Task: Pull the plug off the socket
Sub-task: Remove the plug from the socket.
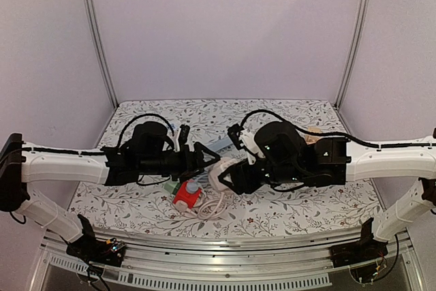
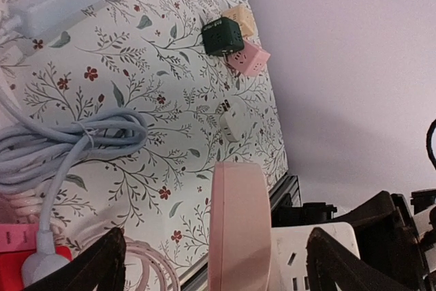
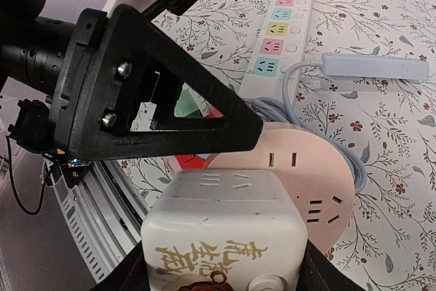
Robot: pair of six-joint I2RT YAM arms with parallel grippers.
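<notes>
Close to the near edge, about the middle, our right pincer (image 1: pixel 231 176) is pinching the white plug (image 3: pixel 221 216). The plug sits on the flat face of the round pink socket (image 3: pixel 300 168), just past it. Our left pincer (image 2: pixel 218 264) is spread wide, with the socket's thin edge between its fingers, not squeezed yet. The plug sticks out to our right, so we think the left must grip first, then the right pulls straight away from the left
</notes>
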